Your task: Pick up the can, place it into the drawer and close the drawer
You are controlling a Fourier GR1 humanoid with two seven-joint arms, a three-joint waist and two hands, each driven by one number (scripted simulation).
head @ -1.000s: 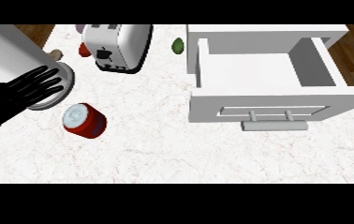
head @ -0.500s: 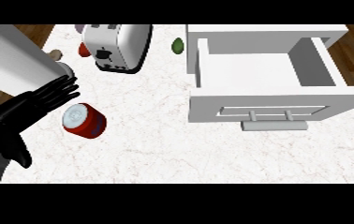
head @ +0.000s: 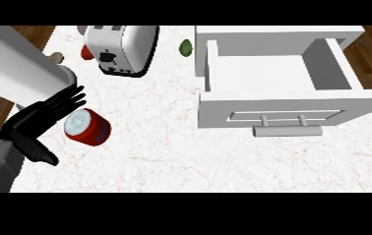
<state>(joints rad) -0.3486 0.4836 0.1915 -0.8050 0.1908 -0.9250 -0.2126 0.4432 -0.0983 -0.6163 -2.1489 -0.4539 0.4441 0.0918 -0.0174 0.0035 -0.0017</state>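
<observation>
A red can (head: pixel 88 127) with a pale lid stands upright on the white counter at the left. My left hand (head: pixel 35 125) is right beside it on its left, open, with its straight, spread fingers (head: pixel 67 99) reaching past the can's upper edge and the thumb pointing down. I cannot tell whether the hand touches the can. The white drawer (head: pixel 280 107) stands pulled out at the right, with nothing inside, its bar handle (head: pixel 287 130) facing me. My right hand shows nowhere.
A silver toaster (head: pixel 123 49) stands at the back left, with a small red object (head: pixel 87 52) behind it. A green fruit (head: pixel 186 47) lies between the toaster and the drawer. The counter's left edge runs close to my hand.
My left hand has come down and forward from the left edge and now sits alongside the can, fingers spread. The can and the drawer have not moved.
</observation>
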